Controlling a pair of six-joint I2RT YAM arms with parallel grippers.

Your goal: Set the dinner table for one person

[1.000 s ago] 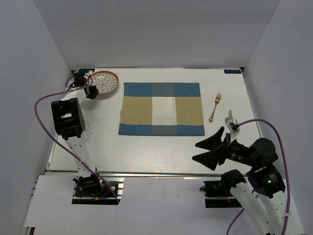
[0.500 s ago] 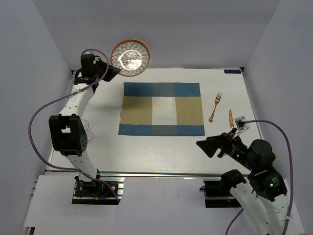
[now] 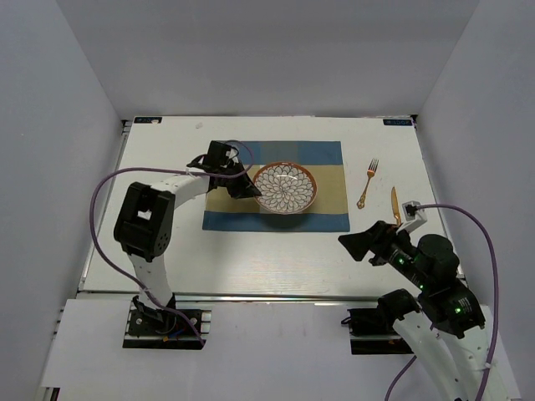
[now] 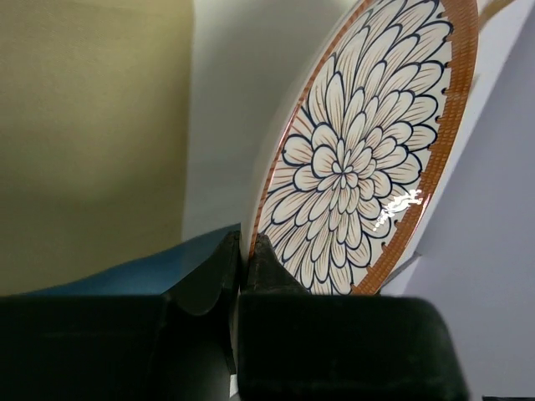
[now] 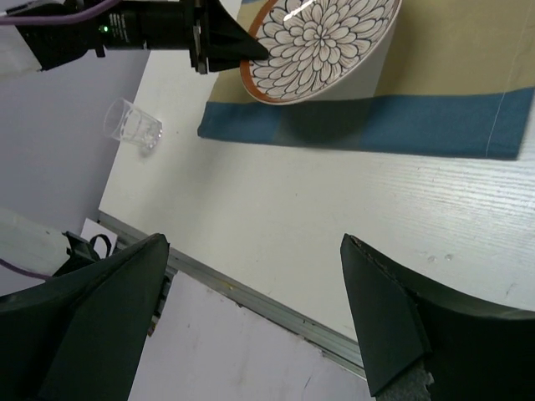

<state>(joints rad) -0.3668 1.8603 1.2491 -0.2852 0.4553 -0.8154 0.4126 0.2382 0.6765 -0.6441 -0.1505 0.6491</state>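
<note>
My left gripper [image 3: 249, 189] is shut on the left rim of a round plate [image 3: 286, 186] with an orange rim and a dark petal pattern. It holds the plate tilted, low over the middle of the blue-and-tan checked placemat [image 3: 230, 200] on the white dinner table [image 3: 251, 259]. In the left wrist view the jaws [image 4: 244, 251] pinch the plate's edge [image 4: 351, 159]. The right wrist view shows the plate [image 5: 313, 42] casting a shadow on the placemat [image 5: 451, 75]. My right gripper [image 3: 349, 244] is open and empty above the table's near right part.
A gold fork [image 3: 368, 182] and a gold knife [image 3: 394, 205] lie on the table right of the placemat. A clear drinking glass [image 5: 132, 125] stands on the table's left side, near the left arm. The table's metal front edge [image 5: 251, 301] lies below my right gripper.
My left gripper has carried the plate from high at the far left corner down over the placemat's middle. My right arm has stayed near the right front, gripper open.
</note>
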